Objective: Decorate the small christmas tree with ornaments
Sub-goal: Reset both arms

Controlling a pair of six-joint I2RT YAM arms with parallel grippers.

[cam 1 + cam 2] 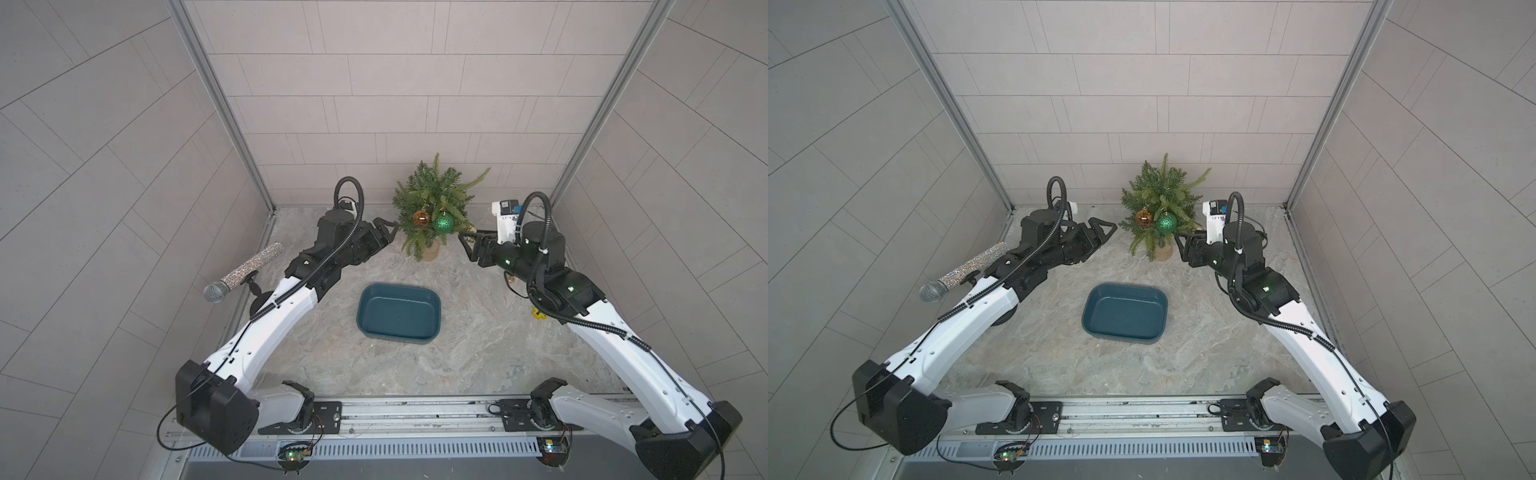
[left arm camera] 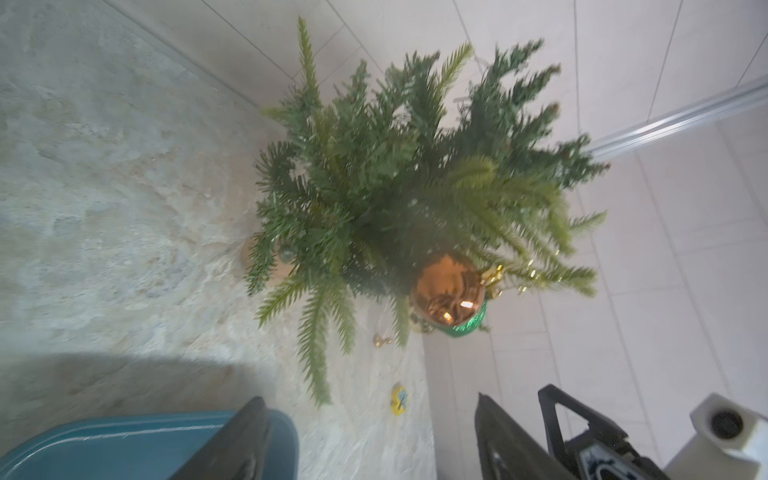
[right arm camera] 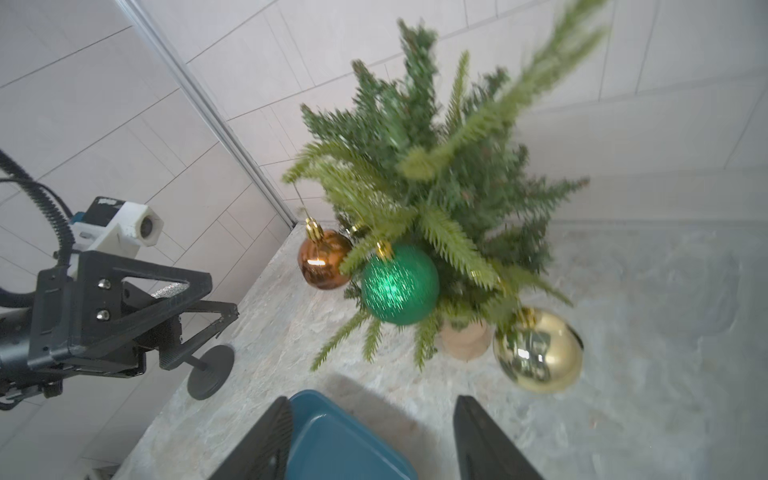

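So the grey marbled tabletop point(image 1: 478, 332) had the small green artificial christmas tree point(image 1: 436, 195) standing upright on its tan cylinder base at the back, close to the tiled wall. The dark teal rectangular plastic tray point(image 1: 399, 287) sat in the middle of the table with nothing in it. A glittery silver microphone point(image 1: 245, 268) sat on its stand off to the left.

The left gripper point(image 2: 370, 399) and right gripper point(image 3: 372, 399) sat either side of the tree. Both had their jaws spread with nothing between them.

All the ornaments were on the tree. The shiny copper-orange ball point(image 3: 322, 262) and the glittery green ball point(image 3: 399, 284) hung side by side at the front. The pale gold ball point(image 3: 538, 351) hung low on the right arm's side, just beside the base. I couldn't tell if it touched the table.

My read: the hanging step looked done. The next move probably just needed both arms to back off without brushing a branch and knocking a ball loose.

Count: one table, one tree, one tray, one mic, two grippers and three balls. There was also one tiny gold bell-shaped piece point(image 2: 381, 340) and one small yellow bit point(image 2: 399, 399) lying on the table.
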